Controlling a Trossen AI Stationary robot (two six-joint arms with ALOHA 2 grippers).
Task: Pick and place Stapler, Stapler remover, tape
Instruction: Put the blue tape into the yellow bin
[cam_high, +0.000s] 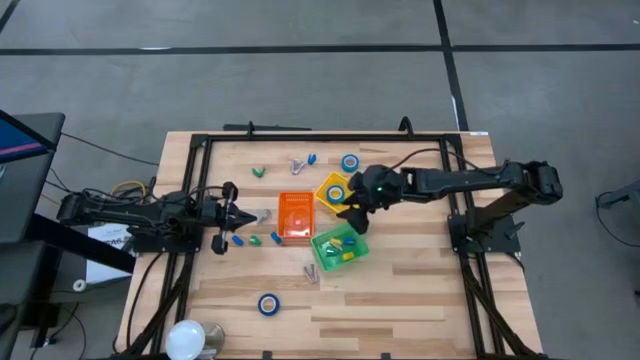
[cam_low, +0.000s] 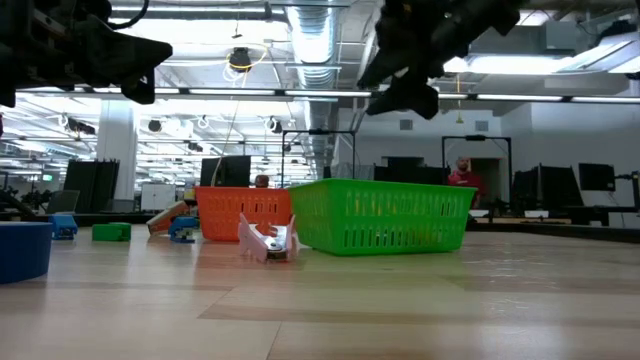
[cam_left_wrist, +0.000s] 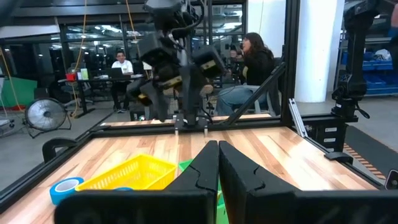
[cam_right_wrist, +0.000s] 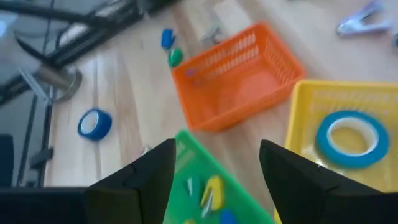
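From above, I am hovering my right gripper (cam_high: 352, 215), fingers spread and empty, between the yellow bin (cam_high: 335, 190) and the green bin (cam_high: 340, 248). My left gripper (cam_high: 243, 213) is waiting pinched shut beside the orange bin (cam_high: 295, 216). Through my right wrist, one tape (cam_right_wrist: 352, 138) is lying in the yellow bin.

Hidden, cropped and unclear parts

In the low view, the blue tape roll (cam_low: 22, 250) is cut by the picture's edge; the green bin (cam_low: 385, 215) hides part of the orange bin (cam_low: 243, 212). From above, the small pieces in the green bin (cam_high: 340, 247) are too small to name.
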